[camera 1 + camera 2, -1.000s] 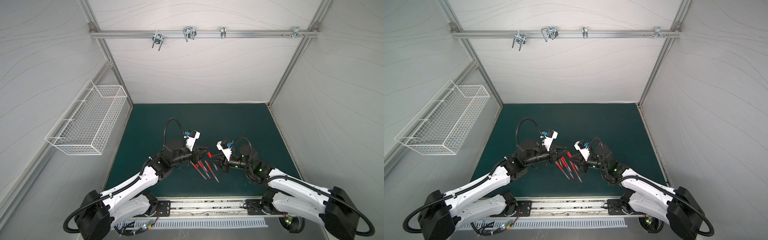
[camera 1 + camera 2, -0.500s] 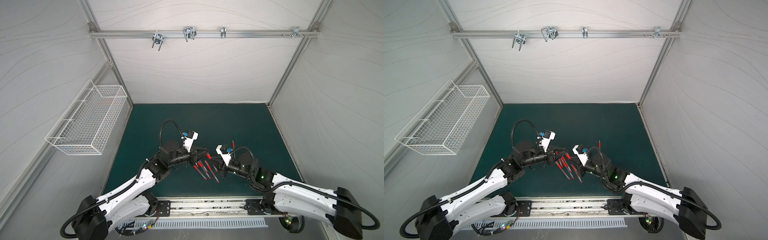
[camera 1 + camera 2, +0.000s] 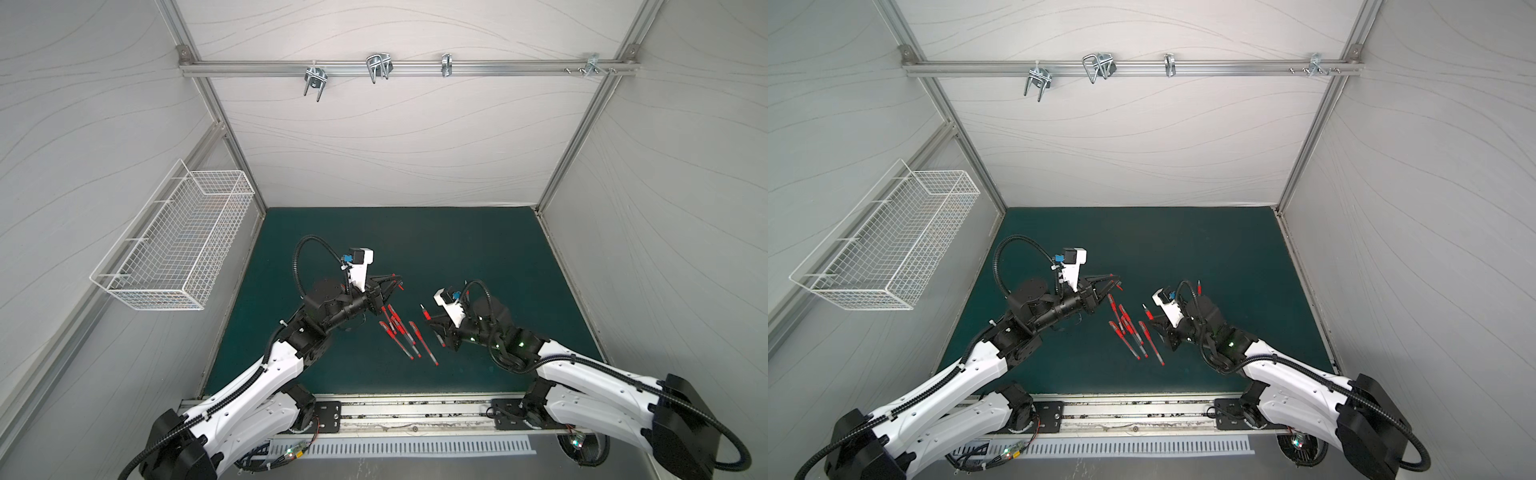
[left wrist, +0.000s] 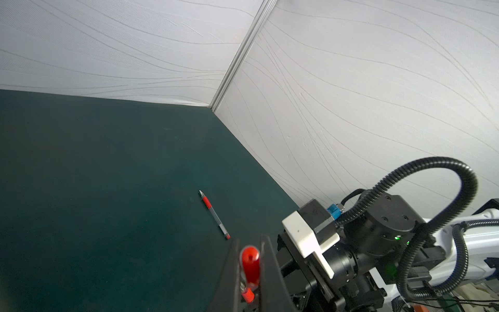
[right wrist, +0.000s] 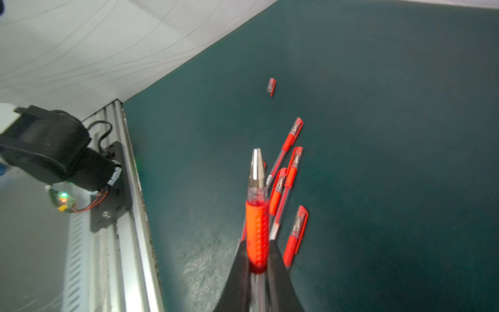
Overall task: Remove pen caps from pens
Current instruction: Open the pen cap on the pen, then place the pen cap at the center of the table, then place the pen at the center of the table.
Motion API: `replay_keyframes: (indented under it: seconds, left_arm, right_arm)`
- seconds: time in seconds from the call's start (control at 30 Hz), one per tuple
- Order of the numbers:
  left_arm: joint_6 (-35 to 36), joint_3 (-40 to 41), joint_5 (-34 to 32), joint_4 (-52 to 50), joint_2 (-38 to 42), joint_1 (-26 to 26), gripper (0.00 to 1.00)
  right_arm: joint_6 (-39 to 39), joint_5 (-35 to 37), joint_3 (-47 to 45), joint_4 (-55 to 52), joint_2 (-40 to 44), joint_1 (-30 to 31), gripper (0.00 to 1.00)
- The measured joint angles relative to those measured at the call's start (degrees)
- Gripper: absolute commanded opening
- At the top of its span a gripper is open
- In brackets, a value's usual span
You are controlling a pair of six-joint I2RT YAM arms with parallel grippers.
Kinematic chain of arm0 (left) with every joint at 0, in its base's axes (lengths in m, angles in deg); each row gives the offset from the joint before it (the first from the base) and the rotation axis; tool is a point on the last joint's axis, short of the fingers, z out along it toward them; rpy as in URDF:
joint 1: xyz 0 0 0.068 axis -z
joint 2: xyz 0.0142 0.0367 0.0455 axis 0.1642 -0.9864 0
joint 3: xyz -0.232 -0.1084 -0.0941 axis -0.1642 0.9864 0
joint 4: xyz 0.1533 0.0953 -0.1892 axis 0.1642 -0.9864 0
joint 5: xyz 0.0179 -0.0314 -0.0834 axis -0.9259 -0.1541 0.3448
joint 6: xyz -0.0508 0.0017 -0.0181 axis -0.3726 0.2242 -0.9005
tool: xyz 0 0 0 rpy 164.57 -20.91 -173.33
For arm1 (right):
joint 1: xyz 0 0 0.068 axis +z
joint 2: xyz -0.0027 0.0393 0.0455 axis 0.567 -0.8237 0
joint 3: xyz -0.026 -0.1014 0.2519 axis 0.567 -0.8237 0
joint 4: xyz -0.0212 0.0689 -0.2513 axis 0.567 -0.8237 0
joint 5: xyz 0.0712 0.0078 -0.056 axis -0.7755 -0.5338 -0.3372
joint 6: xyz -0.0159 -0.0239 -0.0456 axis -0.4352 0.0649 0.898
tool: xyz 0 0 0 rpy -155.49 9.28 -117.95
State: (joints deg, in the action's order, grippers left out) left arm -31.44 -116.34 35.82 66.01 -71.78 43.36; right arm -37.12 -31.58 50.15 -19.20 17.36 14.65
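Pen cluster (image 3: 401, 334) blocks mat (image 3: 457, 241) centre between arms; far mat open.

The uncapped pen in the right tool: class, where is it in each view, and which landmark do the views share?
In a top view: the pen juts from the right tool, right of the pile.
In a top view: same place.
Left wrist: not seen.
Right wrist: pinched in the tool, tip out over the pile.
Landmark: the green mat.
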Motion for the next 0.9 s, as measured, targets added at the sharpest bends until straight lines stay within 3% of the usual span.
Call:
replay_keyframes:
  seconds: [0.13, 0.3, 0.47, 0.7, 0.9]
  left_arm:
    - [0.1, 0.0, -0.8, -0.2, 0.0, -0.1, 0.0]
    - [0.9, 0.0, -5.7, -3.0, 0.0, -0.1, 0.0]
    - [1.1, -0.2, -15.2, -7.9, -1.4, -0.1, 0.0]
    - [-0.6, -6.8, -29.5, -20.1, -11.7, -0.3, 0.0]
    - [-2.8, -9.0, -33.0, -24.8, -17.9, -4.3, 0.0]
  right_arm:
    - [-0.8, -2.5, -0.4, 0.0, 0.8, -0.4, 0.0]
    - [-1.5, -0.5, -0.4, 0.0, 1.3, -0.4, 0.0]
    - [-2.7, 6.9, 0.8, -1.5, 0.4, -0.4, 0.0]
    - [-4.6, 19.2, 5.2, -4.7, -6.2, -0.9, 0.0]
    - [-6.5, 24.6, 8.5, -7.9, -11.9, -5.4, 0.0]
